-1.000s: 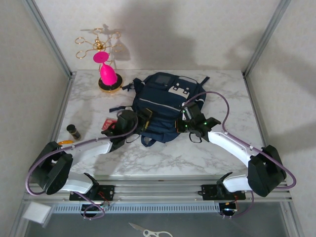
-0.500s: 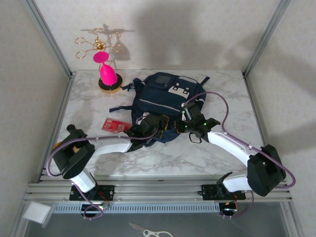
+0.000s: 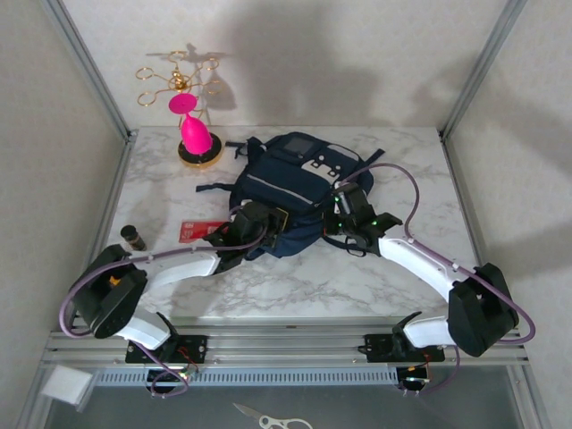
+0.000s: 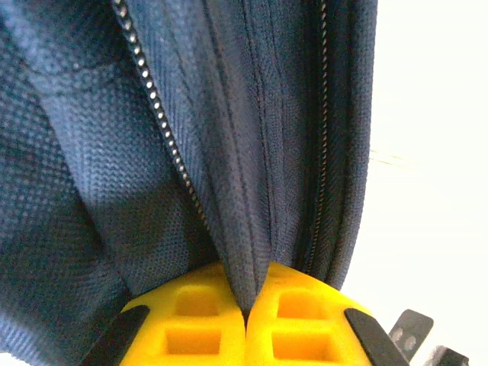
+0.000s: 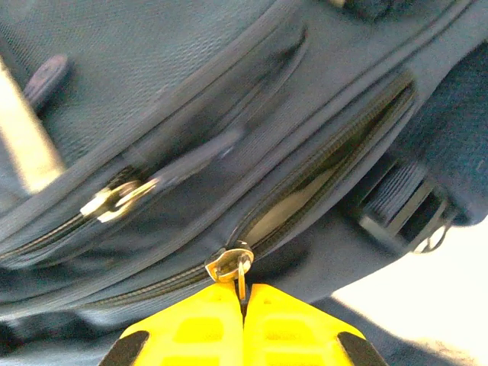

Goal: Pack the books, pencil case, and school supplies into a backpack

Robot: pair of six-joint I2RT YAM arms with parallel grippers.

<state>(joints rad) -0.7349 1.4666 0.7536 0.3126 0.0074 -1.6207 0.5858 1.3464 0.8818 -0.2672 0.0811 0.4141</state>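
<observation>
Swung over from the red box (image 3: 198,231) and clenched the left end effector (image 4: 245,306) on a backpack (image 3: 295,174) fold beside a zipper. Gripping the zipper pull (image 5: 229,267) with the right end effector (image 5: 244,296), compartment part-open just ahead. Judged unfinished: red box left outside on the surface (image 3: 357,268).

The top camera hangs high above and behind the arm bases, looking down and toward 12 o'clock, far enough to take in the whole bench (image 3: 357,277). The left wrist camera sits just behind the left pincer (image 4: 245,309), which shows at 6 o'clock of its frame, pressed very near the backpack (image 4: 91,152) fabric. The right wrist camera, behind the right pincer (image 5: 242,293), faces a zip pull (image 5: 229,267) at close range. All three views share the backpack's near side.
</observation>
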